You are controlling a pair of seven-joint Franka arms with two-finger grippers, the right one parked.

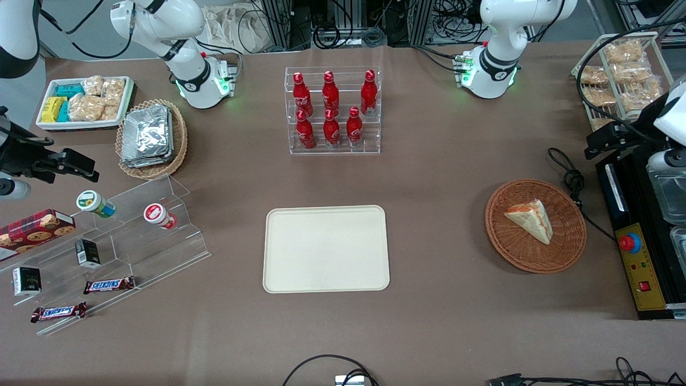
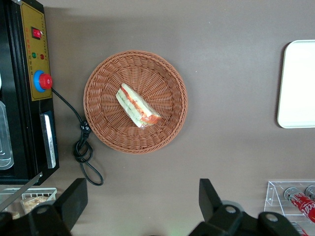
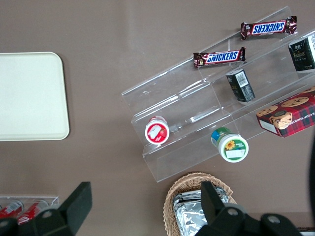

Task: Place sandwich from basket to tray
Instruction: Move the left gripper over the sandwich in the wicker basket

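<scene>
The sandwich (image 1: 530,219) is a white triangular wedge with orange-red and green layers. It lies in the round reddish-brown basket (image 1: 557,252) toward the working arm's end of the table. The cream tray (image 1: 326,249) lies flat in the middle of the table and holds nothing. My left gripper (image 1: 605,140) hangs high above the table, farther from the front camera than the basket and not over it. In the left wrist view the gripper (image 2: 142,201) is open wide and empty, with the sandwich (image 2: 138,105), basket (image 2: 108,98) and tray edge (image 2: 298,83) showing. The tray also shows in the right wrist view (image 3: 29,96).
A black machine with a red button (image 1: 638,252) stands beside the basket at the table's end, with a coiled black cable (image 1: 571,177) next to it. A clear rack of red bottles (image 1: 332,110) stands farther back than the tray. A wire rack of snack bags (image 1: 621,75) is near the gripper.
</scene>
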